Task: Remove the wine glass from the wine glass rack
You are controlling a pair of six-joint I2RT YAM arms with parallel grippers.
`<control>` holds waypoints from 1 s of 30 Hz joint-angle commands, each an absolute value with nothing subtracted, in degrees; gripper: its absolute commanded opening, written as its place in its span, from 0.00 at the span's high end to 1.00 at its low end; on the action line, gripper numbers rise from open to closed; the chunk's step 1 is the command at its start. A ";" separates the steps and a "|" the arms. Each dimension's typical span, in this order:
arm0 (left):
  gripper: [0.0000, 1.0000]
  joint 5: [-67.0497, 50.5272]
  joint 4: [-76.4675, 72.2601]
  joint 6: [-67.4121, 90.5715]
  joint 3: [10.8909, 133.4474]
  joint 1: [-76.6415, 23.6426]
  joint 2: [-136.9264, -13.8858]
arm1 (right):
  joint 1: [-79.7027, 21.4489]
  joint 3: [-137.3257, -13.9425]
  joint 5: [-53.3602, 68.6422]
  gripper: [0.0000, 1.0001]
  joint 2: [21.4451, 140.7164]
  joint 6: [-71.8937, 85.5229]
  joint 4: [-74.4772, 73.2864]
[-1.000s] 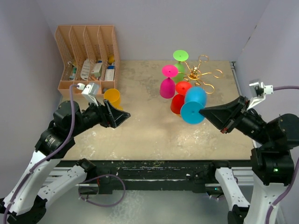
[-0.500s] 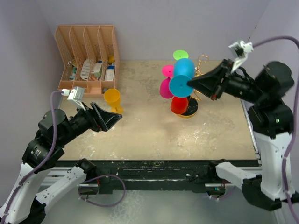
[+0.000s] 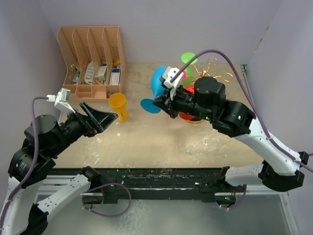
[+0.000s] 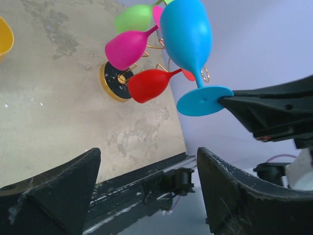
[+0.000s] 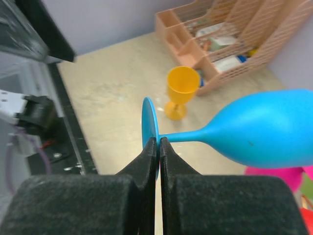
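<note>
**Blue wine glass held off the rack by the right arm**

The right fingers (image 5: 149,159) are pressed together on the rim of the round foot of the blue wine glass (image 5: 259,129), with the foot edge-on between them; the stem runs away from the fingers to the bowl, and the glass is held in the air above the desk (image 3: 161,142); in the top view it lies just left of the wine glass rack (image 3: 211,74), whose gold wire loops spread from a central post on a round dark base; whether the blue bowl touches the neighbouring glasses cannot be told; a magenta glass (image 4: 126,49), a red glass (image 4: 149,84) and a green glass (image 4: 134,17) hang from the rack, their bowls pointing downward; the left fingers (image 4: 58,188) stand wide apart over the near left part of the desk, well apart from the blue glass; a yellow goblet (image 3: 118,104) stands upright on the desk just in front of an orange file organiser (image 3: 93,58), whose four slots hold small items
</note>
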State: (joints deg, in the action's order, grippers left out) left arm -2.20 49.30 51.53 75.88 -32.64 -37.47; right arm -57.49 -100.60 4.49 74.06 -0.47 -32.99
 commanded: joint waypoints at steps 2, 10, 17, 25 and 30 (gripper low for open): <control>0.18 -0.91 52.59 64.72 77.40 -32.70 -36.46 | -65.20 -89.47 -12.53 1.00 64.32 -16.02 -16.76; 0.21 -8.34 44.17 72.73 72.13 -32.70 -37.60 | -82.07 -68.45 -29.07 1.00 60.32 -38.95 7.93; 0.23 -12.15 38.97 75.20 68.82 -32.70 -38.07 | -86.37 -62.56 -33.65 1.00 62.19 -48.50 21.58; 0.26 -15.54 34.85 79.22 64.32 -32.70 -37.32 | -88.02 -58.73 -34.36 1.00 64.00 -52.90 31.41; 0.27 -15.72 31.62 81.47 62.28 -32.70 -36.71 | -89.18 -55.14 -34.68 1.00 65.21 -54.89 34.91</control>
